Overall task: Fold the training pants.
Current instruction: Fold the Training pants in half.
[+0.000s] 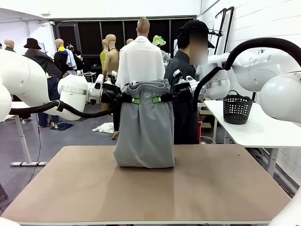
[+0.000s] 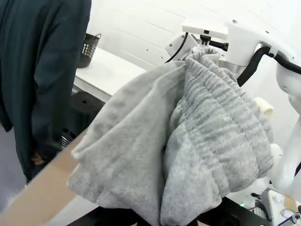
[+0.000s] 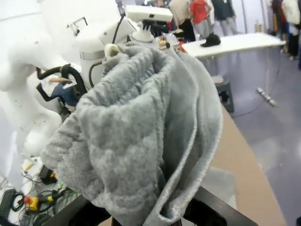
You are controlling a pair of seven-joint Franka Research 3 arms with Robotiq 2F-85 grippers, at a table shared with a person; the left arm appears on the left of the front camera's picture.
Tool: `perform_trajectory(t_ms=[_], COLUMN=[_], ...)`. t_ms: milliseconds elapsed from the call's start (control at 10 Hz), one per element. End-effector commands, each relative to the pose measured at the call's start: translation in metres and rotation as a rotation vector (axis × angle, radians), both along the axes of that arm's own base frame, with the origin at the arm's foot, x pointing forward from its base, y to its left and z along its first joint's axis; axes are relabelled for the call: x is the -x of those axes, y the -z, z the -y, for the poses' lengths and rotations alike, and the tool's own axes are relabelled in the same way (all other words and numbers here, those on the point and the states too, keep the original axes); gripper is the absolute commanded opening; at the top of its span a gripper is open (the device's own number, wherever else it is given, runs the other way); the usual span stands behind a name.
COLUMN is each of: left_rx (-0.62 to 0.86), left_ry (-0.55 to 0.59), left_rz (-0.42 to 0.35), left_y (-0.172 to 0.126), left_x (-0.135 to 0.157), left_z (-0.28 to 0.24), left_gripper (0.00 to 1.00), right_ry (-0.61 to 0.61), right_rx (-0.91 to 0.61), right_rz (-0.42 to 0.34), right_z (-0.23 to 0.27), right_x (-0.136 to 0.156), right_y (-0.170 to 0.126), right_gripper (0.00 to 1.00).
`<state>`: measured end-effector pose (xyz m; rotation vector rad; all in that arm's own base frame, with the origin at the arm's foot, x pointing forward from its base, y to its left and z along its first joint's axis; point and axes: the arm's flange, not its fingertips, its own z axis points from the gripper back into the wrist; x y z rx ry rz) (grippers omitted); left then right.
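Note:
The light-grey training pants (image 1: 145,129) hang above the brown table (image 1: 141,188), waistband on top, lower end resting on the tabletop. My left gripper (image 1: 135,100) is shut on the waistband's left side, my right gripper (image 1: 156,99) on its right side, close together. In the left wrist view the bunched waistband (image 2: 211,136) covers my fingers. The right wrist view has the gathered grey fabric (image 3: 141,136) draped over that gripper as well.
A person in dark clothes (image 1: 183,94) stands behind the pants at the far side. A black mesh basket (image 1: 236,108) sits on a white side table (image 1: 254,127) to the right. The near half of the brown table is bare.

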<state>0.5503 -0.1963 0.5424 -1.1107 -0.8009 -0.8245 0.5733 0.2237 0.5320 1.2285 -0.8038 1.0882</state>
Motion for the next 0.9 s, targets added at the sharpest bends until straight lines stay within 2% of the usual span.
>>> perform_trajectory(t_ms=[0,100,200,300,600,800], left_rx=[0.064,0.086,0.093,0.036,0.036,0.047], left_ry=[-0.02,-0.021,-0.022,-0.005,-0.005,-0.003], left_rz=[-0.051,-0.07,-0.053,-0.078,-0.078,-0.083], left_y=[0.02,0.031,0.031,0.031,0.031,0.037], left_x=[0.014,0.016,0.014,0.012,0.012,0.014], left_z=[-0.017,-0.019,-0.018,-0.004,-0.004,-0.003], left_gripper=[0.0,0.0,0.0,0.0,0.0,0.0], right_ry=[0.027,0.03,0.029,0.009,0.009,-0.003], right_rx=[-0.034,-0.029,-0.024,-0.005,-0.005,-0.013], right_rz=[-0.099,-0.132,-0.107,-0.083,-0.083,-0.129], right_z=[0.009,0.009,0.007,0.001,0.001,-0.001], right_x=[0.016,0.016,0.011,0.01,0.01,0.019], right_y=[0.022,0.033,0.03,0.033,0.033,0.04], right_gripper=[0.0,0.0,0.0,0.0,0.0,0.0])
